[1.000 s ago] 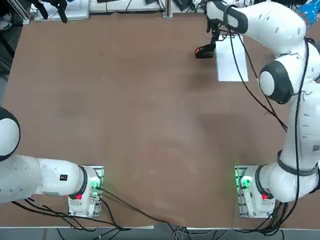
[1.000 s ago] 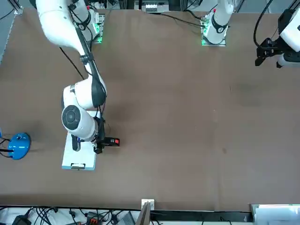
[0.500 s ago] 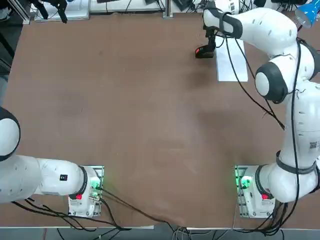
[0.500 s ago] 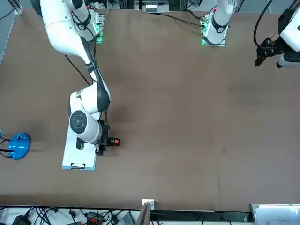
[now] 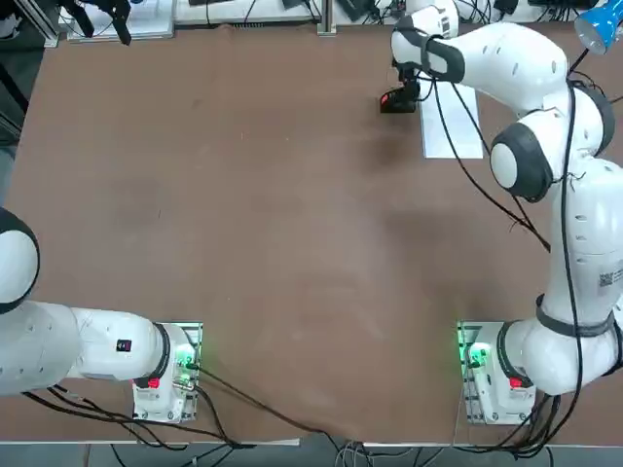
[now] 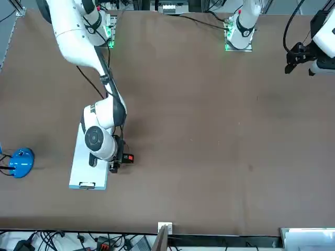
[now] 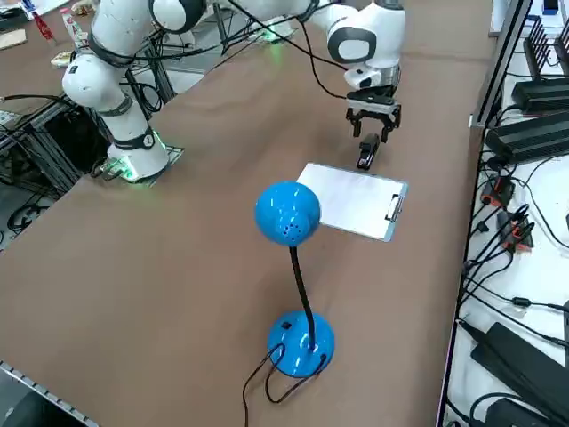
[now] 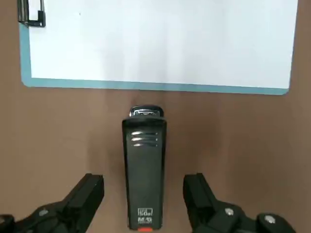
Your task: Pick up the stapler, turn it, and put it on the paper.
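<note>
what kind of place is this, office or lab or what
Most likely a robotics lab. A brown table carries two bolted-down robot arms, cables and electronics crowd its edges, and office props lie staged: a stapler between the open right end effector fingers, a paper and a blue lamp.

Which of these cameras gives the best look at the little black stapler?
The right wrist view: the stapler lies full length on the table between the open right gripper, beside the paper. The top and front views show mostly its red end beside the arm; the right side view shows it small below the gripper.
</note>
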You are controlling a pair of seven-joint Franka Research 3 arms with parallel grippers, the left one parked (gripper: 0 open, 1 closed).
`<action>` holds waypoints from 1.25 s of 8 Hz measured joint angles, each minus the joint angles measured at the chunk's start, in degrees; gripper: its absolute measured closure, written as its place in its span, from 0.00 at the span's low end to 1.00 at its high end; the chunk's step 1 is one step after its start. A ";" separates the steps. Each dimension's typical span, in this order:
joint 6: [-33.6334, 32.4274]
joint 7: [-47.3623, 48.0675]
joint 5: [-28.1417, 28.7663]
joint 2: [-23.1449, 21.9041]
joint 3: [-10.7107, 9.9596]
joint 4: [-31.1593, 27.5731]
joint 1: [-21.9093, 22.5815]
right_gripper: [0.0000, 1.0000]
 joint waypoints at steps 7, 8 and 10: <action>0.35 0.22 -2.30 1.26 -0.33 0.01 0.18 0.10; 0.65 0.28 -2.96 1.43 -0.34 0.02 0.18 0.15; 1.02 0.29 -3.23 1.50 -0.34 0.07 0.18 0.39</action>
